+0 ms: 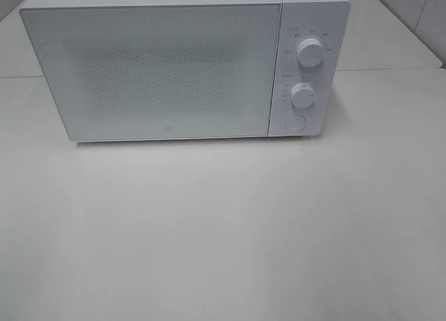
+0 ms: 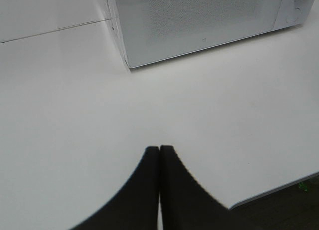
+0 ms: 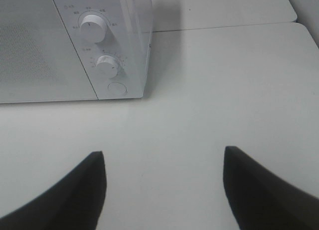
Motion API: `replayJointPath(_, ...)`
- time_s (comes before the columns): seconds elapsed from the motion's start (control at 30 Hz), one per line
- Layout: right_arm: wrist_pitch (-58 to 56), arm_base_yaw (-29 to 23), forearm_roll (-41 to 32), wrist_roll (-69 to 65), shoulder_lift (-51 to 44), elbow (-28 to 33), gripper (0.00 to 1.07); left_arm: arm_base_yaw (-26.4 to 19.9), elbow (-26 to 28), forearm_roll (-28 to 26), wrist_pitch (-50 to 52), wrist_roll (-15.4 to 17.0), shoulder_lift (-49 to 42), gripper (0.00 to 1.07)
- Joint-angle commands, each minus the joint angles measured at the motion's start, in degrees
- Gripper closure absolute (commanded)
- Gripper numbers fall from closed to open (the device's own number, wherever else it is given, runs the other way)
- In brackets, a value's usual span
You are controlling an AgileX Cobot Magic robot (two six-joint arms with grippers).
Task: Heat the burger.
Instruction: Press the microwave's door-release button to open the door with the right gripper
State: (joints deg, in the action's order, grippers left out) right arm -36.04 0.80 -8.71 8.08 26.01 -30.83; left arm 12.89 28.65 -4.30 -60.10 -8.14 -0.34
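Observation:
The burger is out of view in every frame. A white microwave (image 1: pixel 174 63) stands at the back of the white table (image 1: pixel 223 237) with its door closed; it also shows as microwave (image 2: pixel 199 20) and microwave (image 3: pixel 75 45). My left gripper (image 2: pixel 159 149) is shut with nothing between its dark fingers, hovering over bare table in front of the microwave's left corner. My right gripper (image 3: pixel 164 160) is open and empty, above the table in front of the control panel. Neither gripper appears in the high view.
The control panel has two round knobs, an upper knob (image 1: pixel 309 52) and a lower knob (image 1: pixel 302 96), and a round door button (image 1: pixel 295 123) below them. The table's front edge (image 2: pixel 279 187) shows in the left wrist view. A seam separates a second table (image 1: pixel 397 35) behind.

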Motion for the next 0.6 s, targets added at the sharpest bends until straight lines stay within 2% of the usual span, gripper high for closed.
replayJointPath(0.03, 4.0, -0.2, 0.2, 0.6, 3.2, -0.4, 0.43, -0.2, -0.2, -0.6, 0.9, 0.2, -1.1, 1.06)
replayJointPath(0.2, 7.9, -0.2, 0.2, 0.6, 7.8, -0.2, 0.47, -0.2, -0.2, -0.6, 0.9, 0.2, -1.1, 1.06)
replayJointPath(0.4, 13.9, -0.2, 0.2, 0.6, 14.3, -0.2, 0.59, -0.2, -0.2, -0.6, 0.9, 0.2, -1.1, 1.06)
replayJointPath(0.43, 16.1, -0.2, 0.2, 0.6, 16.4, -0.2, 0.66, -0.2, -0.2, -0.6, 0.9, 0.2, -1.1, 1.06)
replayJointPath(0.47, 16.1, -0.2, 0.2, 0.6, 16.4, -0.2, 0.66, -0.2, -0.2, -0.6, 0.9, 0.2, -1.1, 1.06)
replayJointPath(0.53, 19.5, -0.2, 0.2, 0.6, 19.8, -0.2, 0.80, -0.2, -0.2, -0.6, 0.9, 0.2, -1.1, 1.06)
replayJointPath(0.57, 19.5, -0.2, 0.2, 0.6, 19.8, -0.2, 0.80, -0.2, -0.2, -0.6, 0.9, 0.2, -1.1, 1.06)
replayJointPath(0.6, 21.5, -0.2, 0.2, 0.6, 21.9, -0.2, 0.89, -0.2, -0.2, -0.6, 0.9, 0.2, -1.1, 1.06)
